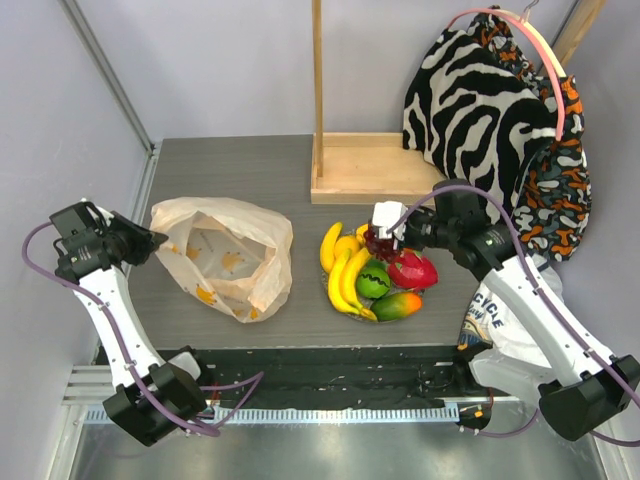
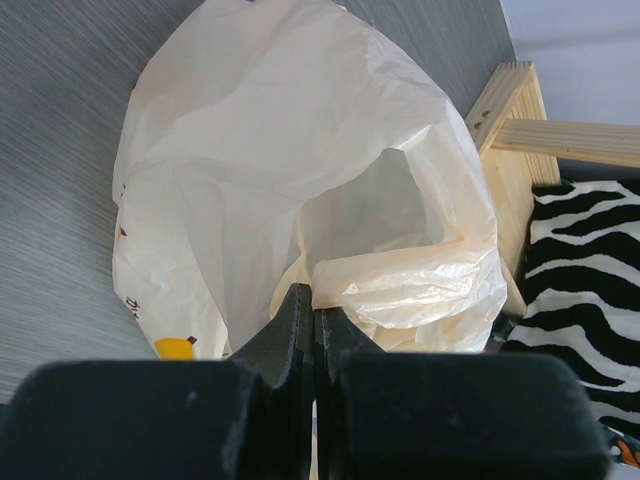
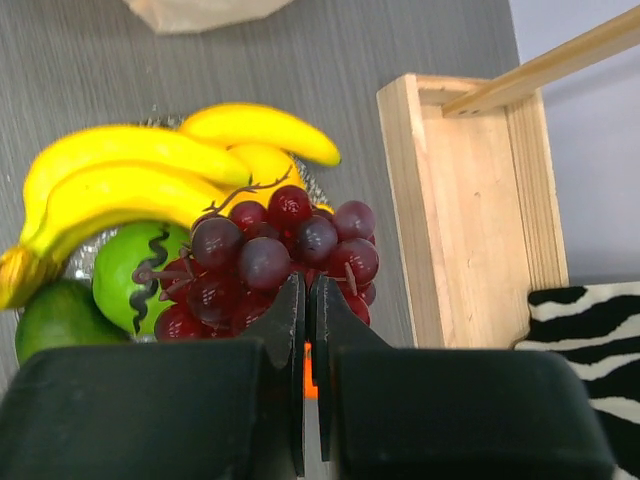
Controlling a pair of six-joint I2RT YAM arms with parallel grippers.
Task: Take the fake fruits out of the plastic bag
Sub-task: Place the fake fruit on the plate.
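Observation:
The plastic bag (image 1: pixel 225 255) lies crumpled at the table's left, its mouth gaping in the left wrist view (image 2: pixel 300 180); no fruit shows inside. My left gripper (image 1: pixel 158 240) is shut with its tips at the bag's near rim (image 2: pixel 312 300), apparently pinching the film. The fake fruits sit piled right of the bag: yellow bananas (image 1: pixel 345 272), a green watermelon (image 1: pixel 372 283), a red fruit (image 1: pixel 413 268), an orange-green fruit (image 1: pixel 398 305). My right gripper (image 1: pixel 385 238) is shut, its tips (image 3: pixel 308 295) buried in the dark red grape bunch (image 3: pixel 285 245) on top of the pile.
The fruits rest on a speckled grey plate (image 3: pixel 78 262). A wooden stand base (image 1: pixel 365 170) with an upright post stands just behind. Zebra-print cloth (image 1: pixel 480 110) hangs at the back right. White printed fabric (image 1: pixel 495 320) lies under the right arm.

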